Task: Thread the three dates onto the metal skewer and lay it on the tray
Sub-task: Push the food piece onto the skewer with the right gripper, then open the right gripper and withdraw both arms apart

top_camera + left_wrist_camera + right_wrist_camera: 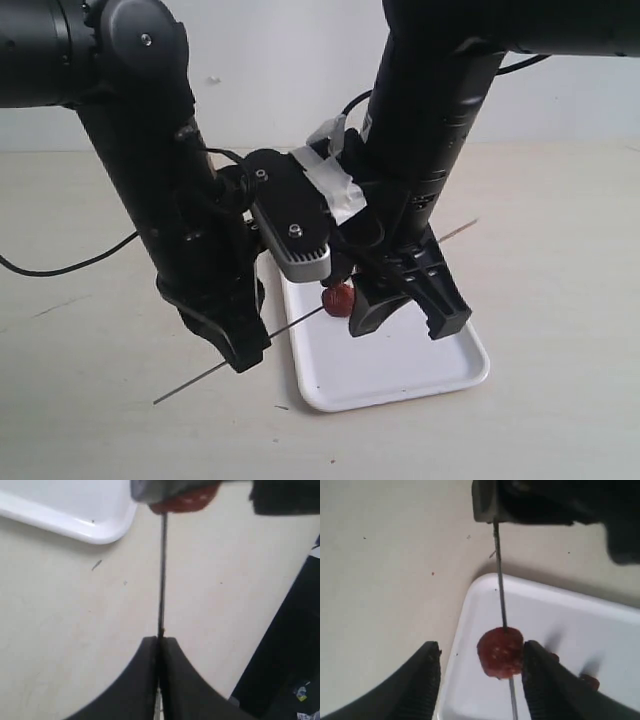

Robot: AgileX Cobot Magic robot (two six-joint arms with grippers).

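My left gripper (243, 345) is shut on the thin metal skewer (290, 327), which slants across the near-left corner of the white tray (400, 372). In the left wrist view the skewer (162, 580) runs from the closed gripper (160, 641) to a date (186, 501). That one date (338, 298) is threaded on the skewer above the tray. My right gripper (481, 646) is open around the date (501, 651), which sits close against one finger (545, 680). Two more dates (590, 681) lie on the tray (560, 615), partly hidden by that finger.
The tray rests on a pale tabletop (560, 250). A black cable (60, 268) trails across the table at the left. The right arm's grey wrist camera block (297, 228) hangs just above the skewer and date. A small dark speck (96, 565) lies beside the tray.
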